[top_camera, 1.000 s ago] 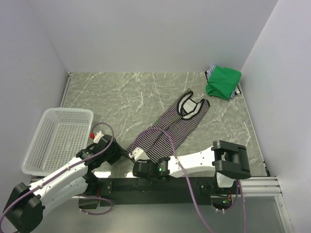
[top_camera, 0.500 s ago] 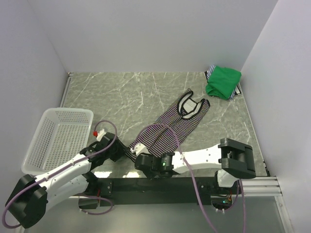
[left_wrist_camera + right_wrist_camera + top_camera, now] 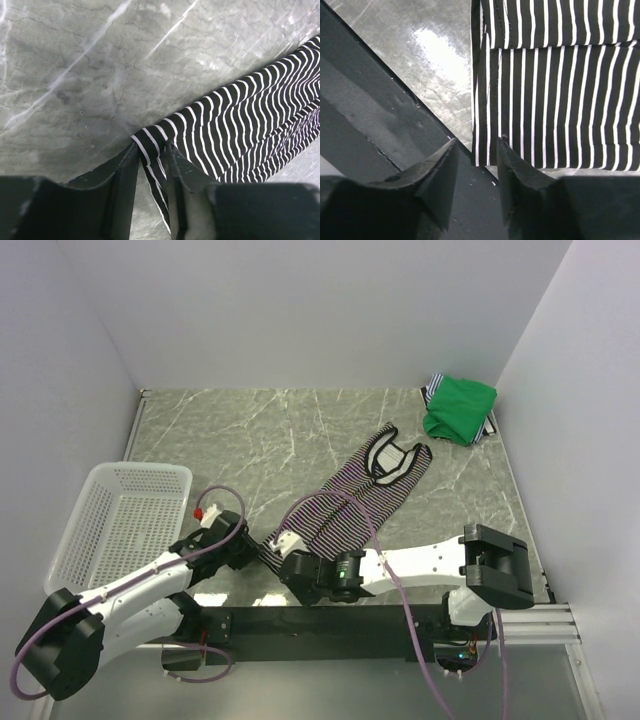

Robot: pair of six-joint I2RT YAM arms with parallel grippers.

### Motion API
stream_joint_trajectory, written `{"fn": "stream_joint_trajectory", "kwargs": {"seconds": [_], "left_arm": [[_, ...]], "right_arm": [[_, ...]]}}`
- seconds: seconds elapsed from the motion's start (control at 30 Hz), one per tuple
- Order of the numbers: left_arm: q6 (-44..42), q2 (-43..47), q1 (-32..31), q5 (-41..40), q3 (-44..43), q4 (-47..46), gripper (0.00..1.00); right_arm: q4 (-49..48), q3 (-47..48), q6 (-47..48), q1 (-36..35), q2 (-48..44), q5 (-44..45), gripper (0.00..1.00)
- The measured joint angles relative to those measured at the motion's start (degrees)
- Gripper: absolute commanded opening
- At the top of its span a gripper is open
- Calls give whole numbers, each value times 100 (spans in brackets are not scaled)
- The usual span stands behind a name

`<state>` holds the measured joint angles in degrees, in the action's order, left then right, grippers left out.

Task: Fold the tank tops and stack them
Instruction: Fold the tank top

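Since a second ago the right gripper (image 3: 476,146) has stayed at the near hem of the striped top (image 3: 345,505) and parted its fingers — they now stand apart at the hem's corner, over the table (image 3: 250,430) edge. The left gripper (image 3: 151,152) has closed in and pinches the hem's other corner. The top lies stretched diagonally mid-table; the green top (image 3: 460,408) sits bunched in the far right corner.

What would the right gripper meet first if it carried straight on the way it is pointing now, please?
Most likely the hem corner of the striped tank top, which lies right past the right gripper fingertips. Its jaws stand apart; depth is hard to judge.
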<state>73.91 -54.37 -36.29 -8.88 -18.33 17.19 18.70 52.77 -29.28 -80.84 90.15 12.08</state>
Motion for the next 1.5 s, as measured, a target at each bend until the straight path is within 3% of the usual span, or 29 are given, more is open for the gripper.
{"fn": "stream_joint_trajectory", "kwargs": {"seconds": [0.3, 0.6, 0.73, 0.8, 0.97, 1.07, 1.5], "left_arm": [[-81, -70, 0, -59, -24, 22, 27], [-94, -149, 0, -138, -57, 17, 24], [-125, -247, 0, -173, -105, -2, 22], [-133, -297, 0, -201, -131, -11, 21], [-166, -413, 0, -275, -170, -59, 8], [-208, -422, 0, -313, -208, -17, 1], [-306, 535, 83, -1036, -796, 1497, 1]], "right_arm": [[157, 13, 72, -337, 334, 435, 52], [140, 9, 107, -367, 514, 599, 50], [39, 13, 109, -367, 601, 638, 44], [0, 13, 111, -367, 610, 649, 33], [-28, 13, 127, -365, 623, 726, 11], [-37, 13, 131, -365, 623, 741, 6], [-306, 662, 116, -350, 662, -273, 3]]}}
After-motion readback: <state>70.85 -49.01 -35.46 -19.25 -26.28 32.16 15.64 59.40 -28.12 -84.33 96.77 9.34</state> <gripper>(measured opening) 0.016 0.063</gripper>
